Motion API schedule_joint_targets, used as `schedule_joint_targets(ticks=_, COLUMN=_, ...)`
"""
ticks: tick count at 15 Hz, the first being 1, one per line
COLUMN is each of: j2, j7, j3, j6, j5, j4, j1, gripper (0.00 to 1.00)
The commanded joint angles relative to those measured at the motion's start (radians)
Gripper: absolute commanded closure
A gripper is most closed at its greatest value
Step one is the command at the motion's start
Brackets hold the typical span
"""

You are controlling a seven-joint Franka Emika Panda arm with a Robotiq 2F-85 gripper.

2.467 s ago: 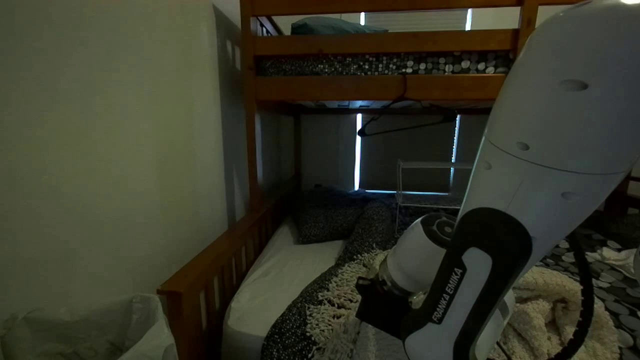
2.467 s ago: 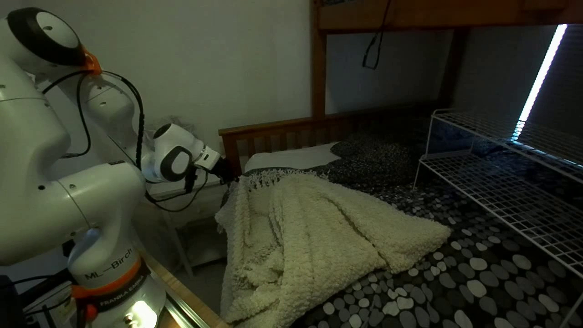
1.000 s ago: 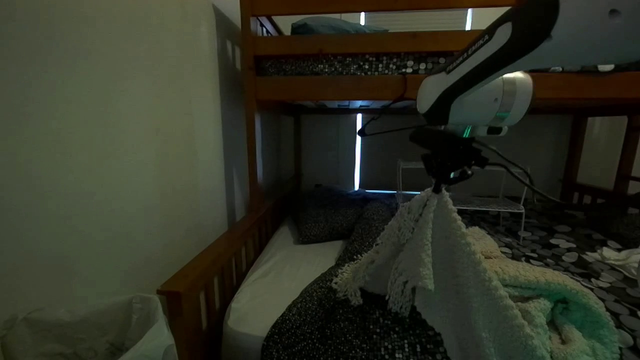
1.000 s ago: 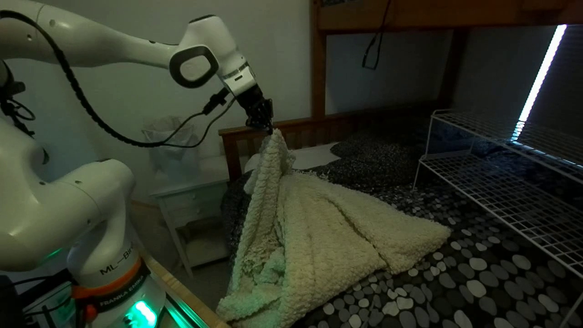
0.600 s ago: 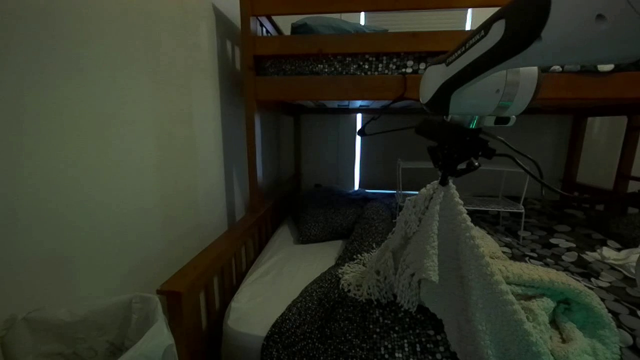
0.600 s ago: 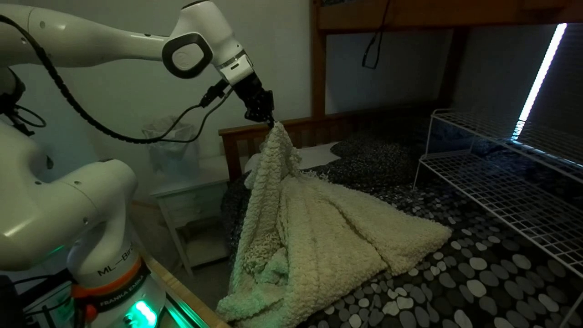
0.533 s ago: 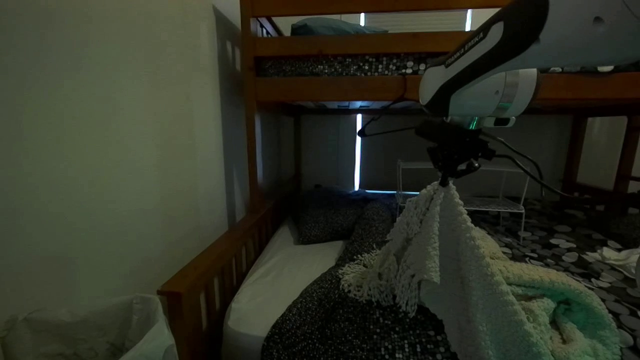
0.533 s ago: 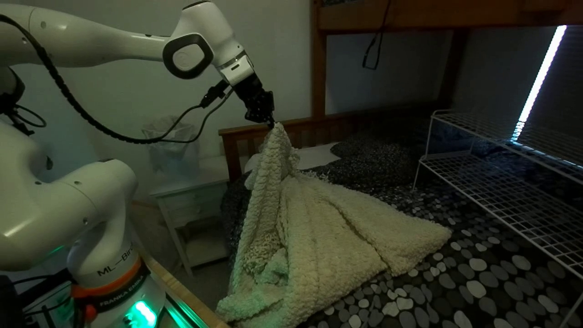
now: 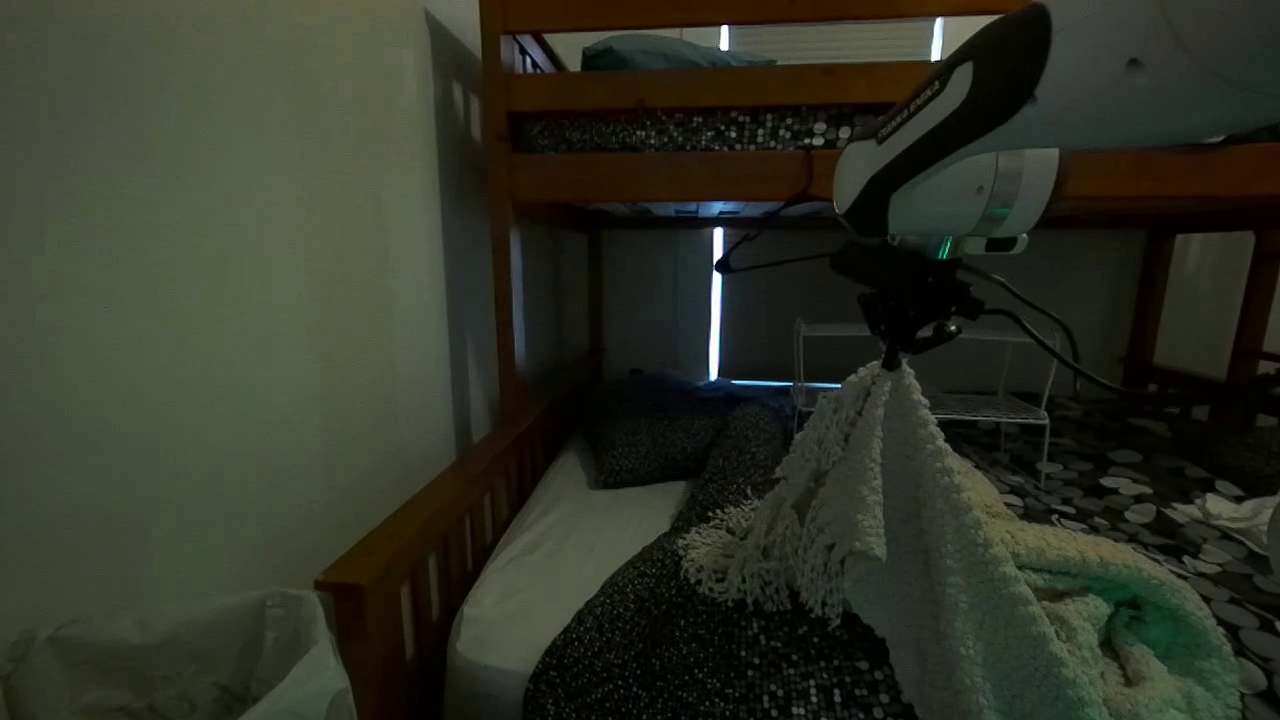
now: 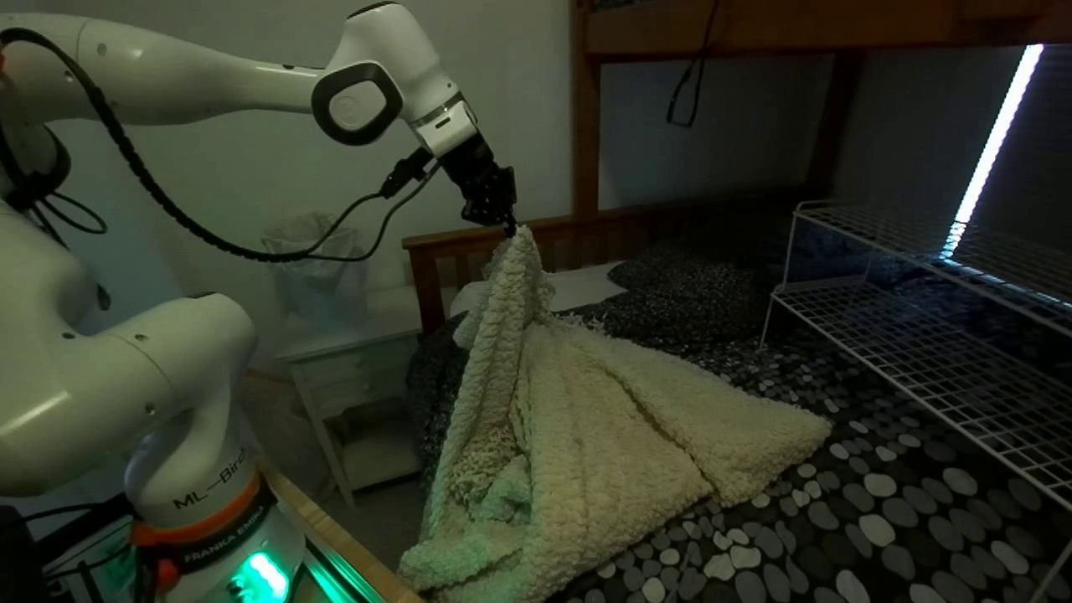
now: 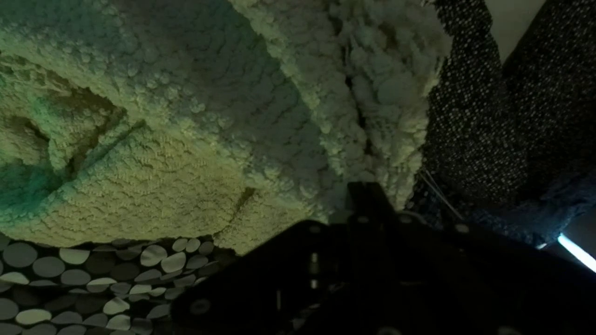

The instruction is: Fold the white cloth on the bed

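The cream-white nubbly cloth lies rumpled on the bed in both exterior views [image 9: 960, 570] [image 10: 603, 419]. One part is pulled up into a peak, with a fringed edge hanging down. My gripper is shut on that peak in both exterior views [image 9: 891, 364] [image 10: 512, 229], well above the mattress. In the wrist view the closed fingertips [image 11: 365, 186] meet the gathered cloth [image 11: 186, 181]; the pinched bit is mostly hidden. The rest of the cloth stays on the dark patterned bedspread [image 10: 871, 502]. The bed's brown wooden end rail shows in both exterior views [image 9: 430, 510] [image 10: 486, 241].
A white wire rack [image 10: 888, 352] stands on the bed. A black hanger [image 9: 780, 262] hangs from the upper bunk rail [image 9: 680, 178]. Dark pillows [image 9: 660, 435] lie at the far side. A white nightstand [image 10: 352, 368] and a lined bin [image 10: 314, 276] stand beside the bed.
From low at the cloth's edge, my gripper has risen, lifting part of the cloth into a peak. In the last half second, gripper and peak have shifted slightly further over the bed.
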Motion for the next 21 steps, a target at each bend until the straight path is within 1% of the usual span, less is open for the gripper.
schedule_joint_targets(ticks=1, j2=-0.076, j7=0.002, j3=0.090, j6=0.019, j5=0.001, j4=0.114, j1=-0.257, gripper=0.99)
schedule_joint_targets(ticks=2, j2=-0.109, j7=0.025, j3=0.109, j6=0.012, j5=-0.025, j4=0.152, j1=-0.333, gripper=0.99)
schedule_joint_targets(ticks=3, j2=-0.120, j7=0.024, j3=0.141, j6=0.026, j5=-0.027, j4=0.177, j1=-0.410, gripper=0.99)
schedule_joint_targets(ticks=5, j2=-0.179, j7=0.051, j3=0.230, j6=0.015, j5=-0.055, j4=0.242, j1=-0.572, gripper=0.99)
schedule_joint_targets(ticks=7, j2=-0.219, j7=0.075, j3=0.345, j6=0.016, j5=-0.059, j4=0.294, j1=-0.735, gripper=0.99)
schedule_joint_targets(ticks=9, j2=-0.261, j7=0.098, j3=0.477, j6=0.034, j5=-0.051, j4=0.346, j1=-0.899, gripper=0.99)
schedule_joint_targets(ticks=11, j2=-0.278, j7=0.139, j3=0.609, j6=0.036, j5=-0.053, j4=0.406, j1=-1.059, gripper=0.99)
schedule_joint_targets(ticks=12, j2=-0.256, j7=0.138, j3=0.663, j6=0.024, j5=-0.020, j4=0.435, j1=-1.140, gripper=0.99)
schedule_joint_targets(ticks=13, j2=-0.244, j7=0.147, j3=0.724, j6=0.013, j5=-0.011, j4=0.476, j1=-1.218, gripper=0.99)
schedule_joint_targets(ticks=14, j2=-0.289, j7=0.194, j3=0.798, j6=0.041, j5=-0.065, j4=0.505, j1=-1.295, gripper=0.99)
schedule_joint_targets(ticks=15, j2=-0.283, j7=0.215, j3=0.866, j6=0.039, j5=-0.076, j4=0.549, j1=-1.372, gripper=0.99)
schedule_joint_targets(ticks=16, j2=-0.208, j7=0.178, j3=0.881, j6=-0.006, j5=0.010, j4=0.583, j1=-1.427, gripper=0.99)
schedule_joint_targets(ticks=17, j2=-0.204, j7=0.175, j3=0.928, j6=-0.018, j5=0.018, j4=0.613, j1=-1.484, gripper=0.99)
schedule_joint_targets(ticks=18, j2=-0.280, j7=0.240, j3=1.036, j6=0.012, j5=-0.095, j4=0.637, j1=-1.571, gripper=0.99)
schedule_joint_targets(ticks=19, j2=-0.273, j7=0.245, j3=1.086, j6=0.017, j5=-0.114, j4=0.663, j1=-1.630, gripper=0.99)
schedule_joint_targets(ticks=21, j2=-0.258, j7=0.299, j3=1.204, j6=0.032, j5=-0.162, j4=0.723, j1=-1.762, gripper=0.99)
